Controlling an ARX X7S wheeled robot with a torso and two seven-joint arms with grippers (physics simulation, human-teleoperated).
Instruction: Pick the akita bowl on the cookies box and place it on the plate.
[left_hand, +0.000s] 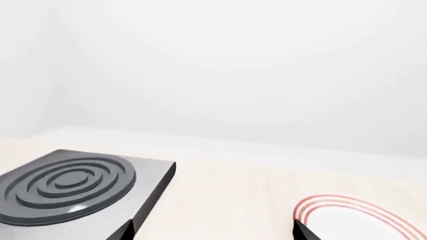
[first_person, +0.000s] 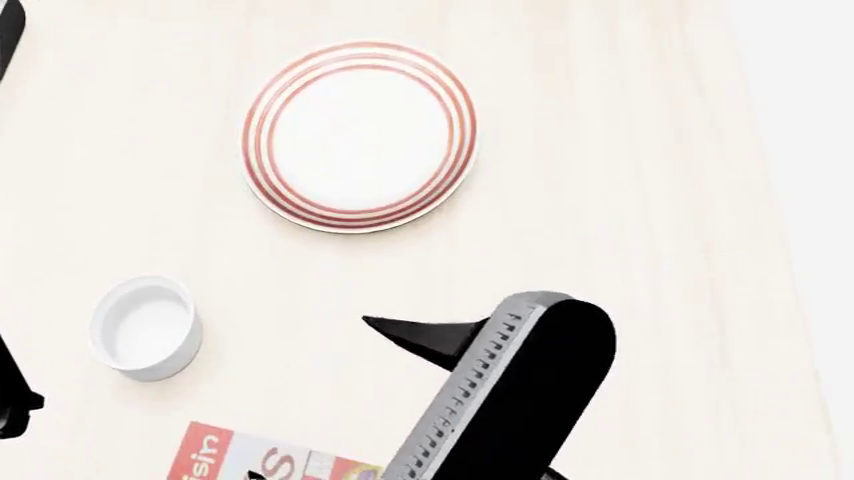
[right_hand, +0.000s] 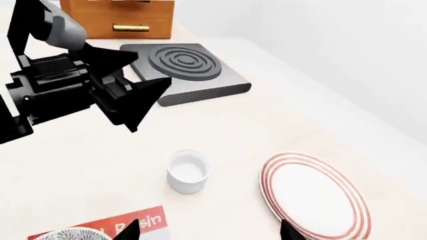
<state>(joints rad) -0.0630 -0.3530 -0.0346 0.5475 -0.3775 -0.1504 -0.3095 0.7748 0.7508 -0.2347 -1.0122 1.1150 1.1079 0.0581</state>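
Observation:
Only the speckled rim of the akita bowl (right_hand: 72, 234) shows, at the edge of the right wrist view, on the red-and-white cookies box (right_hand: 127, 224). In the head view the box (first_person: 227, 458) peeks out beside my right arm (first_person: 527, 390), with the bowl below the frame. The red-ringed plate (first_person: 358, 135) lies farther out on the table, apart from the box. My right gripper (right_hand: 210, 233) hangs open and empty above the table between box and plate (right_hand: 313, 196). My left gripper (left_hand: 212, 235) is open and empty, between the stove plate and the plate (left_hand: 363, 217).
A small plain white cup (first_person: 147, 328) stands between box and plate. A dark square stove plate (right_hand: 185, 67) and a wooden drawer box (right_hand: 120, 17) sit at the far side. My left gripper (right_hand: 148, 71) hovers near the stove.

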